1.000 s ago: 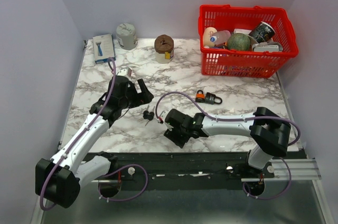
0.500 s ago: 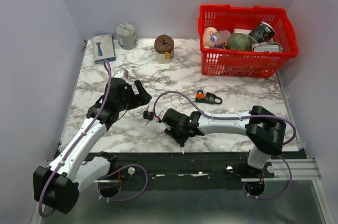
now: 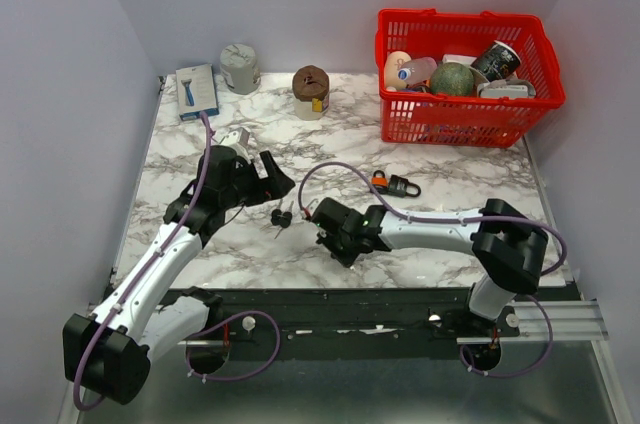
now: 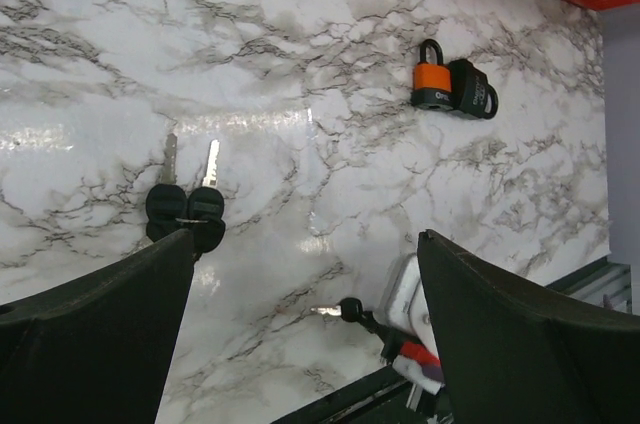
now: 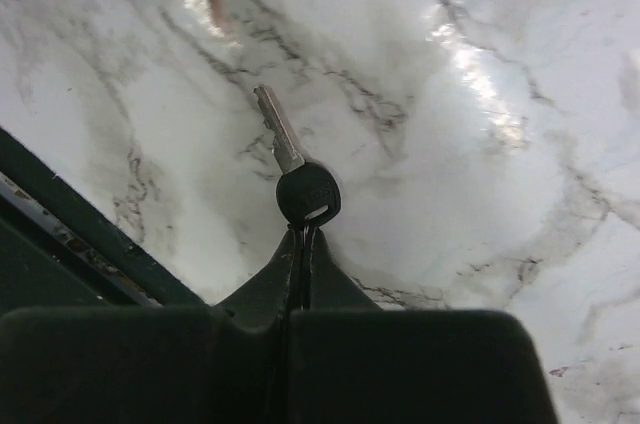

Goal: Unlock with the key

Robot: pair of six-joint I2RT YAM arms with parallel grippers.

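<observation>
A silver key with a black head [image 5: 300,179] sticks out from the tips of my right gripper [image 5: 303,234], which is shut on the head's lower edge, blade pointing away over the marble. The left wrist view shows that same key [image 4: 345,310] just above the table near its front edge. A pair of black-headed keys [image 4: 187,209] lies flat to its left. An orange padlock [image 4: 433,84] and a black padlock [image 4: 472,89] lie together farther back. My left gripper [image 3: 262,176] hangs open above the key pair [image 3: 282,216], holding nothing. From above, the right gripper [image 3: 318,214] sits beside those keys.
A red basket [image 3: 465,74] full of items stands at the back right. A brown-lidded jar [image 3: 311,92], a grey can [image 3: 240,68] and a blue box [image 3: 197,91] line the back. The table's dark front rail [image 5: 60,234] runs close below the held key.
My right gripper has closed on the single key and barely moved. The left gripper stayed almost in place, still open.
</observation>
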